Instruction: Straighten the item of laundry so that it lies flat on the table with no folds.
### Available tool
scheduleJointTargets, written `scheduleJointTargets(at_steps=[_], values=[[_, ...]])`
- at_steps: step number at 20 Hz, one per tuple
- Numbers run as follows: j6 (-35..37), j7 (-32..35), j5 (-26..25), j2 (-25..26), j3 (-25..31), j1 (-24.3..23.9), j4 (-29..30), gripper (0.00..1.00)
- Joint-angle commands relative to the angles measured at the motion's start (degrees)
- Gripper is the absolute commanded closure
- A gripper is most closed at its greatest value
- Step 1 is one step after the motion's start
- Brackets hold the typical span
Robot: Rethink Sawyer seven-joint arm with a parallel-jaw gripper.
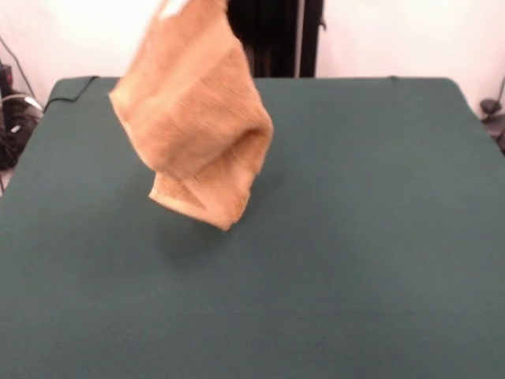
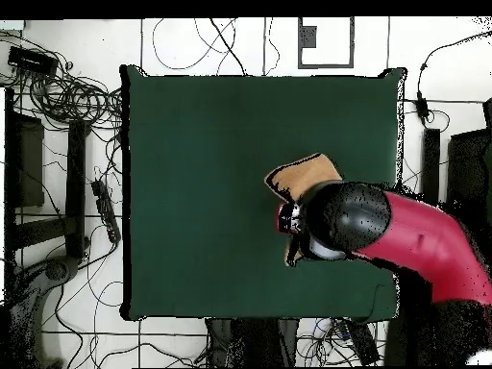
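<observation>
Towel (image 1: 193,118) hanging bunched above the worktop (image 1: 355,237), clear of its surface, its top running out of view. The jaws are closed on the towel. Lowered straight down, the doubled lower edge would likely land folded.

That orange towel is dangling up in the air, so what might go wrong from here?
The towel hangs bunched and doubled over above the table, so if it is simply let down it will likely land in a heap with folds. It also hangs toward one side of the table, so spreading it out that way could leave a corner near the edge. The arm hides the grip from above, so a slipping hold could not be seen.
</observation>
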Motion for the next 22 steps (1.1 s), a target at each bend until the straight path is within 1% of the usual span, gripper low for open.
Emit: scheduleJointTargets(at_steps=[1, 6, 7, 11, 13, 14, 16, 18, 20, 22], values=[[12.58, -13.36, 0.63, -4.12, 5.34, -6.29, 1.76, 1.00], [21.66, -16.17, -3.61, -3.68, 7.41, -10.41, -6.21, 1.00], [22.44, -16.88, -4.20, -3.90, 7.92, -11.11, -7.31, 1.00], [28.48, -18.05, -7.48, -3.50, 9.99, -12.44, -13.31, 1.00], [29.18, -17.53, -8.45, -3.39, 10.56, -12.30, -14.41, 1.00], [28.58, -17.05, -8.47, -3.47, 10.73, -12.05, -13.95, 1.00], [26.26, -13.94, -8.44, -4.45, 10.11, -10.69, -11.94, 1.00], [21.59, -10.03, -7.85, -5.82, 9.11, -8.43, -7.75, 1.00], [13.65, -4.99, -6.70, -6.95, 7.69, -5.85, -1.83, 1.00], [7.83, -0.94, -6.45, -6.76, 6.88, -3.65, 1.36, 1.00]])
